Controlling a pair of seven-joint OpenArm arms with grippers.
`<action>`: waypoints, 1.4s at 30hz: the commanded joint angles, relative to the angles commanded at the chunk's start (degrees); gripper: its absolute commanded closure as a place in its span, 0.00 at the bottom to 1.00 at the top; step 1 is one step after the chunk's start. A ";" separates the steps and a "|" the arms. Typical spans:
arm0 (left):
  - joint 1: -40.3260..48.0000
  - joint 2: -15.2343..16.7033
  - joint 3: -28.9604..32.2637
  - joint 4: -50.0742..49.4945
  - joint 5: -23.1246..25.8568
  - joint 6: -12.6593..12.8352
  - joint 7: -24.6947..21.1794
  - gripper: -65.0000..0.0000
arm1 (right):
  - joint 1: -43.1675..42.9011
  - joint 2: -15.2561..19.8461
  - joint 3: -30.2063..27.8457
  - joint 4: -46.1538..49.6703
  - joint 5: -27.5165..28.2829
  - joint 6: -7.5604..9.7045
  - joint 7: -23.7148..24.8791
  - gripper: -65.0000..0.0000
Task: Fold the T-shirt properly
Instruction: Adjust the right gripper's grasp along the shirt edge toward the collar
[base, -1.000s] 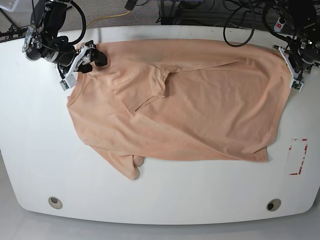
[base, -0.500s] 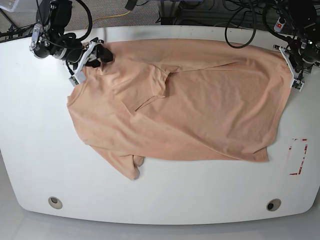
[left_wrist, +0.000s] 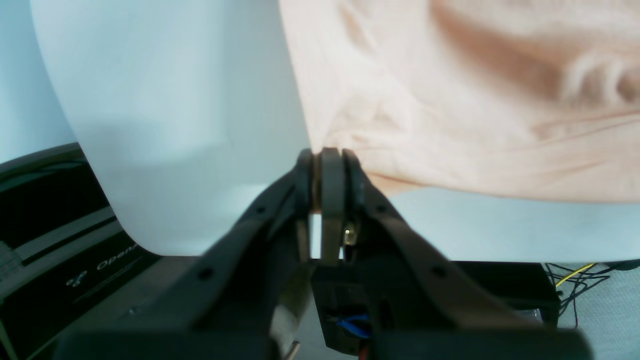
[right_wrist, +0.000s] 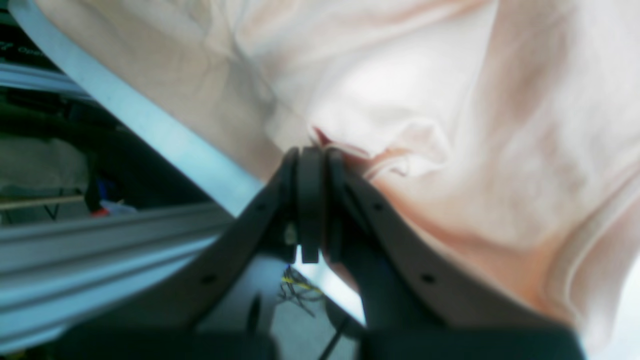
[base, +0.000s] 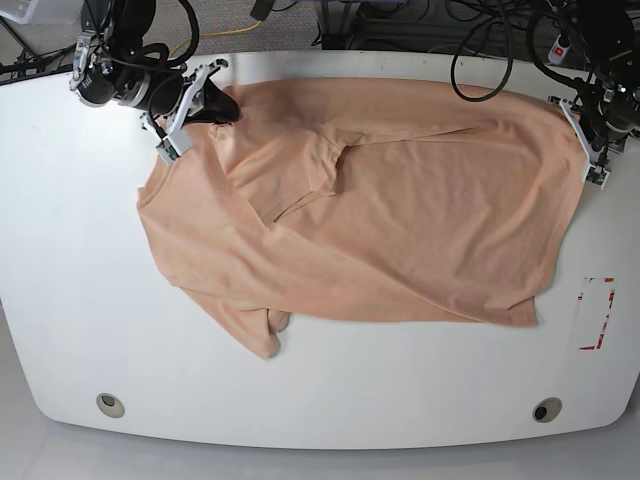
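The shirt (base: 370, 210) lies spread on the surface (base: 60, 300), long axis running between the two claws. Right claw (base: 205, 105) is clamped on its collar-end corner; left claw (base: 590, 150) is clamped on the opposite hem edge.

T-shirt (base: 360, 210) covers far and middle table (base: 70, 290); bare room left, near, right. Red-marked rectangle (base: 597, 313) right; round holes (base: 111, 405) near corners.

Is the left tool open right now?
No, in the left wrist view the left tool is closed, pinching the T-shirt edge.
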 joint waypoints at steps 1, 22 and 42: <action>0.00 -0.09 0.00 0.00 0.00 0.00 0.00 0.99 | -0.44 0.44 0.00 0.00 0.00 0.00 0.00 1.00; -0.09 -0.18 0.00 0.00 0.00 0.00 0.00 0.99 | 3.16 -2.64 8.97 -4.31 -1.58 0.00 -0.35 0.19; -0.18 -0.18 0.18 0.00 -0.18 0.00 0.00 0.99 | 4.92 -4.57 5.54 -8.26 1.67 0.00 -1.49 1.00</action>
